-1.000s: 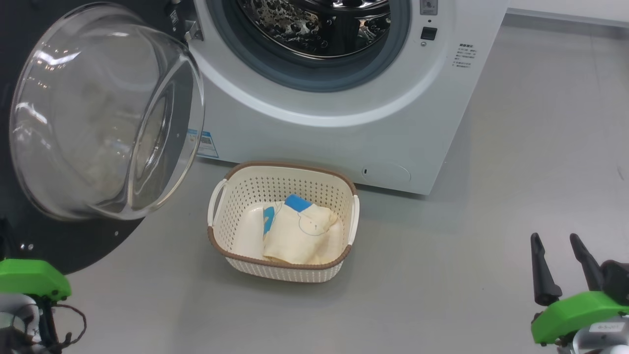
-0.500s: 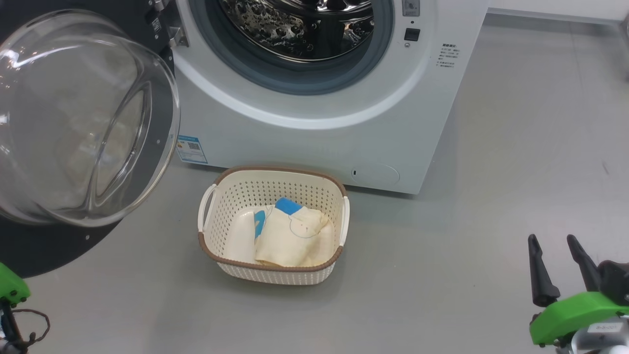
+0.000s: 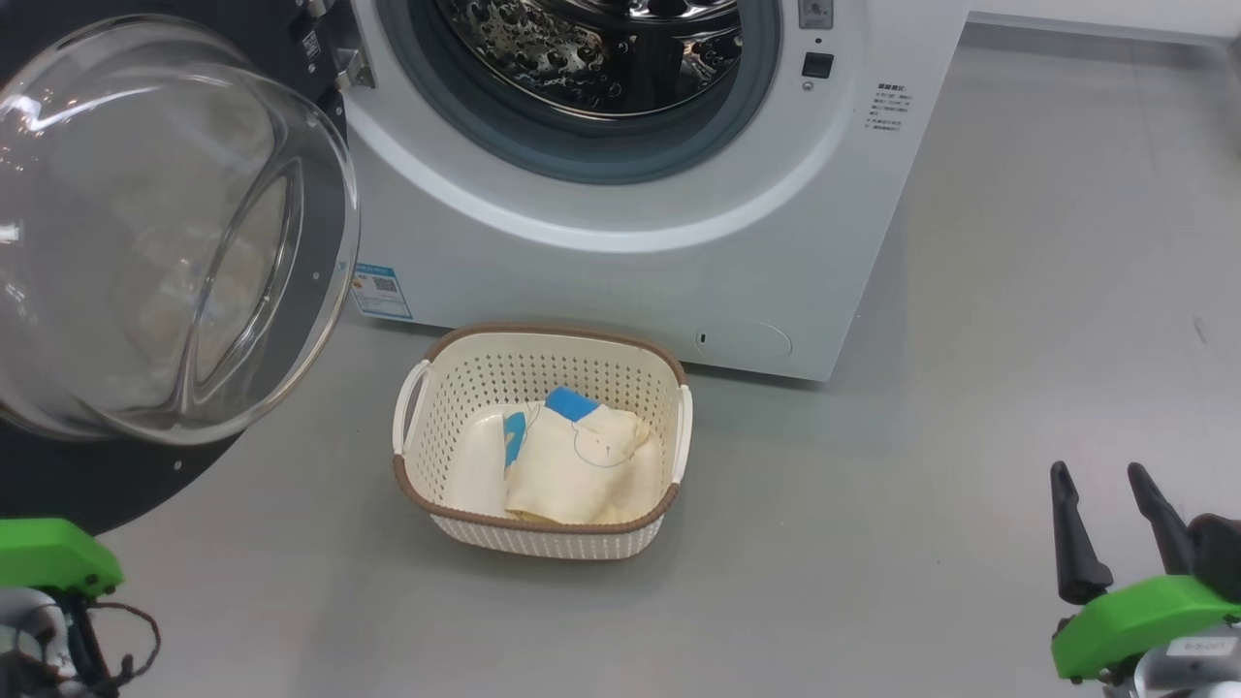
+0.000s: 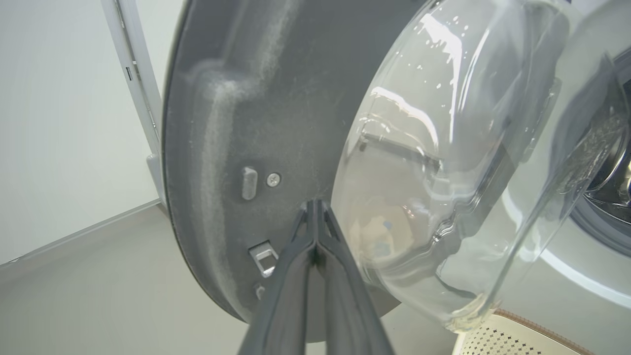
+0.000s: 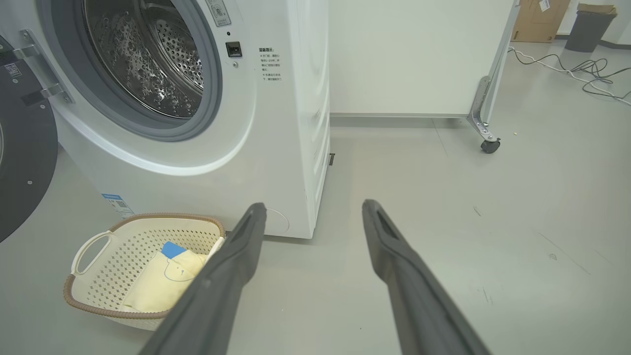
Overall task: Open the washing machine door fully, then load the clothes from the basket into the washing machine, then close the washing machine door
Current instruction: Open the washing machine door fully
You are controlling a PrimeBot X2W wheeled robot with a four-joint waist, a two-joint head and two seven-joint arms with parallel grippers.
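The door (image 3: pixel 165 233) stands wide open, clothes (image 3: pixel 572 465) lie in the basket (image 3: pixel 543 334) on the floor (image 3: pixel 873 543), the left gripper (image 4: pixel 315 209) is pressed together, and the right gripper (image 3: pixel 1098 475) is spread.

I am viewing a smooth, pale grey floor (image 3: pixel 1018 388) that is reflecting soft, even light. I am noting a few small dark scuffs (image 5: pixel 551 256) on it. A white partition panel (image 5: pixel 409 54) is standing on the floor on a metal leg (image 5: pixel 485 106), which is ending in a small caster (image 5: pixel 489 146). Past the panel, dark cables (image 5: pixel 586 74) are lying loose on the floor. A cardboard box (image 5: pixel 540 15) and a grey bin (image 5: pixel 589 27) are standing near each other at the far end. In the left wrist view, I am seeing a plain white wall (image 4: pixel 59 123) meeting the floor, with a pale upright post (image 4: pixel 135 84) at its edge.
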